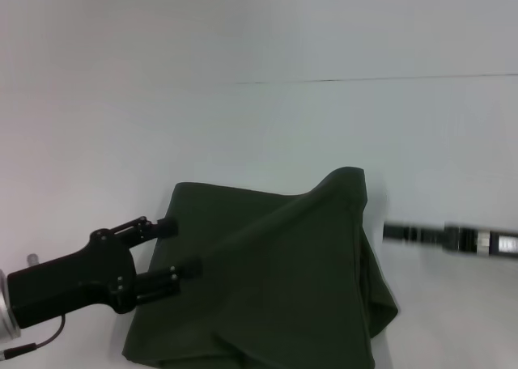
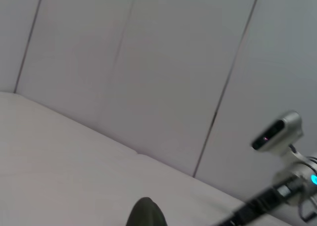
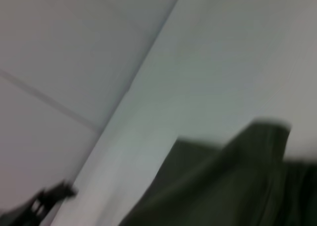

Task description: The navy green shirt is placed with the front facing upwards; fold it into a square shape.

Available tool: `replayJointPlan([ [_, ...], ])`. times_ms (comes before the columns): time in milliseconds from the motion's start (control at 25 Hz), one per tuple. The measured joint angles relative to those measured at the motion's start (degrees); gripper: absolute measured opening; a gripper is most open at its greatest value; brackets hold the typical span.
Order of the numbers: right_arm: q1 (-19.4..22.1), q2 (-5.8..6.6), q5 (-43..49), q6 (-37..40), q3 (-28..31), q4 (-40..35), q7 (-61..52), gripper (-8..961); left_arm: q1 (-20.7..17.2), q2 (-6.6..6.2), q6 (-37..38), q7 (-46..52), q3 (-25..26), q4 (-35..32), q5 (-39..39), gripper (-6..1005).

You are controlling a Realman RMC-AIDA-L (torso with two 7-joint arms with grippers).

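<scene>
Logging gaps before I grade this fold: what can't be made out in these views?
- Right gripper: head view, motion blur hides its fingers.
- Navy green shirt: head view, near hem cut by the bottom edge; lettering and collar not visible in the folds.
- Right wrist view: shirt blurred.
- Left gripper: open at the shirt's edge; contact unclear.

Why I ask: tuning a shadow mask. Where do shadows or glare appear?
Head view: only a faint shadow beside the navy green shirt on the table, no glare. Left wrist view: a blue light glows far off. Right wrist view: neither visible.
</scene>
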State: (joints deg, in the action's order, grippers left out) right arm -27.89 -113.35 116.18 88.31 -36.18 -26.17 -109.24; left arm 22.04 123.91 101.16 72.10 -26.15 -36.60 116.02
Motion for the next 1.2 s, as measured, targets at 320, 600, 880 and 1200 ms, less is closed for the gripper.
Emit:
replayJointPlan([
  [320, 3.41, -1.19, 6.46, 8.48, -0.18, 0.2, 1.65, 783, -0.17, 0.0, -0.82, -2.28, 4.23, 1.84, -0.55, 799],
  [600, 4.5, -3.49, 10.97, 7.43, -0.74, 0.4, 3.69, 917, 0.71, 0.0, -1.75, -3.27, 4.82, 2.91, -1.82, 799],
  [880, 3.17, -4.48, 12.41, 5.25, -0.87, 0.73, 3.9, 914, 1.05, 0.0, -1.86, -3.74, 4.85, 3.56, -1.95, 798],
  [1200, 1.13, -4.49, 12.62, 3.5, -2.11, 2.31, 3.59, 903, 0.92, 0.0, -1.86, -4.04, 4.88, 3.55, -2.24, 797],
])
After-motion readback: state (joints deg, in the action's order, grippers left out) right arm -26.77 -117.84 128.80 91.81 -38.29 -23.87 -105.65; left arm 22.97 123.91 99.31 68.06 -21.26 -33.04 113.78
